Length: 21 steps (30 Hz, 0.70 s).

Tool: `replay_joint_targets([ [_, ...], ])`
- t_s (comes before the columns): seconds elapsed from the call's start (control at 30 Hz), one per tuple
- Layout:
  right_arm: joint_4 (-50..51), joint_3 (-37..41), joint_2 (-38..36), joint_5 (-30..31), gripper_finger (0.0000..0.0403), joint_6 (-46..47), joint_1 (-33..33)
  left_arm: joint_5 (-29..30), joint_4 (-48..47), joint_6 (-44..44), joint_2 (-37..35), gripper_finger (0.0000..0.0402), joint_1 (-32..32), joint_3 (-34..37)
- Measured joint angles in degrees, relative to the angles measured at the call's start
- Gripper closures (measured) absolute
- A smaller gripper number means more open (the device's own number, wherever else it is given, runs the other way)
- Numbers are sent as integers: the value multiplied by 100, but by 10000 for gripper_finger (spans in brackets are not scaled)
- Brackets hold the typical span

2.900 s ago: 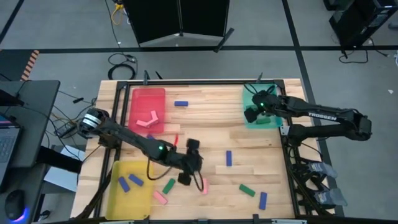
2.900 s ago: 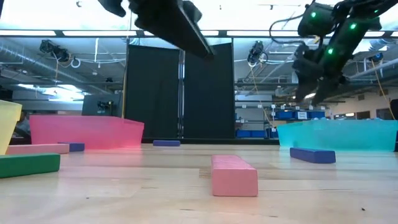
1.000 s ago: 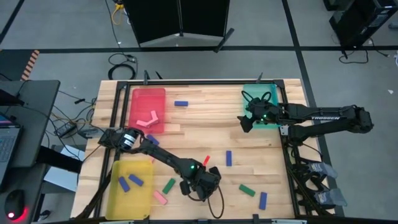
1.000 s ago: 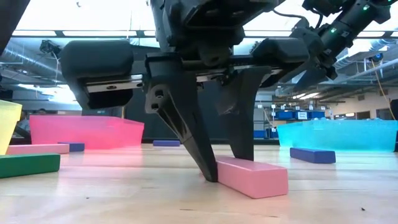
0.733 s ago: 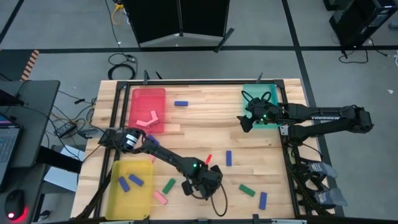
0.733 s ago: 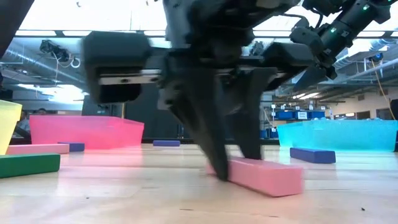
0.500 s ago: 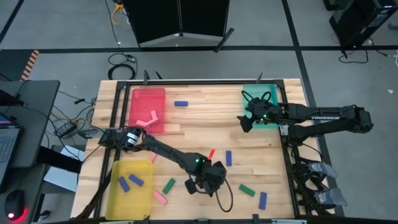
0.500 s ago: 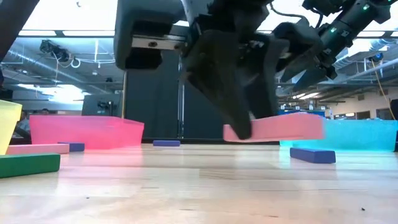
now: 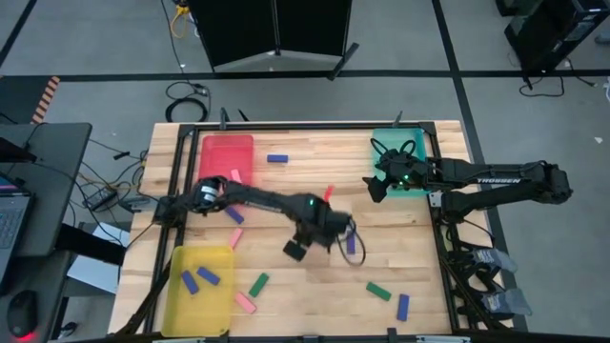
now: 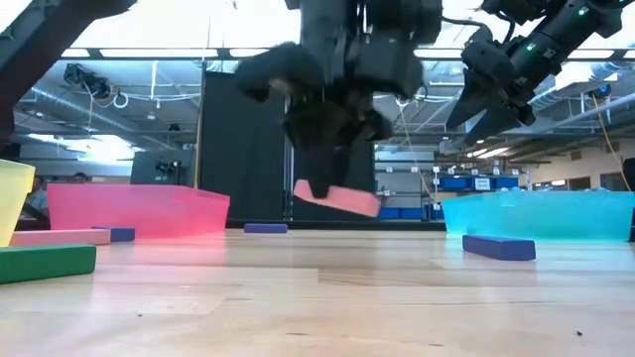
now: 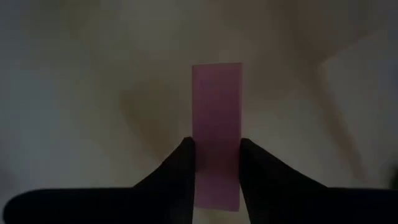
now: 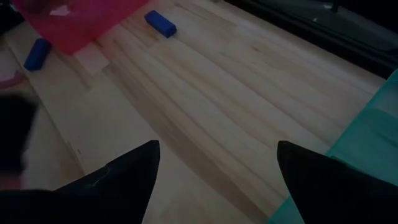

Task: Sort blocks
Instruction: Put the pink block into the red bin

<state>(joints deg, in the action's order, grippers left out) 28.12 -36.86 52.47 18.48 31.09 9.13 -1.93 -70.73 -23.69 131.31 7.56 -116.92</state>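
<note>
A pink block [image 11: 216, 134], a flat matte bar with square ends, sits pinched between the two dark fingers of the left gripper [image 11: 215, 163], its long end sticking out past the fingertips. In the low view the same block [image 10: 336, 197] hangs tilted in the air above the table [image 10: 317, 297], near the centre of the frame; from above, this gripper [image 9: 327, 217] is over the middle of the table.

The table is pale wooden planking with visible grain, edged by a dark metal frame. On it lie more small bars: a blue block [image 9: 277, 158] at upper centre, a green block [image 9: 378, 292] at lower right, and a pink block [image 9: 246, 303] at lower left. Three translucent plastic trays stand on it: the red tray [image 9: 226, 150] upper left, the yellow tray [image 9: 221, 257] lower left, the teal tray [image 9: 398, 141] upper right.

The right gripper [image 12: 217, 163] hangs beside the teal tray, fingers spread apart and holding nothing.

Beyond the table are a grey floor, black curtains, cables and shelving.
</note>
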Motion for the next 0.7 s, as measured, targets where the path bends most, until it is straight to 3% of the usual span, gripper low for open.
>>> replay_joint_targets([
  [0.33, -27, 0, 1, 9, 67, -129, 0, 808, -739, 706, -133, 302, -904, 98],
  [0.7, -257, -2, 0, 10, 67, -280, -35, 1571, -980, 1363, -1517, 302, -1906, 357],
])
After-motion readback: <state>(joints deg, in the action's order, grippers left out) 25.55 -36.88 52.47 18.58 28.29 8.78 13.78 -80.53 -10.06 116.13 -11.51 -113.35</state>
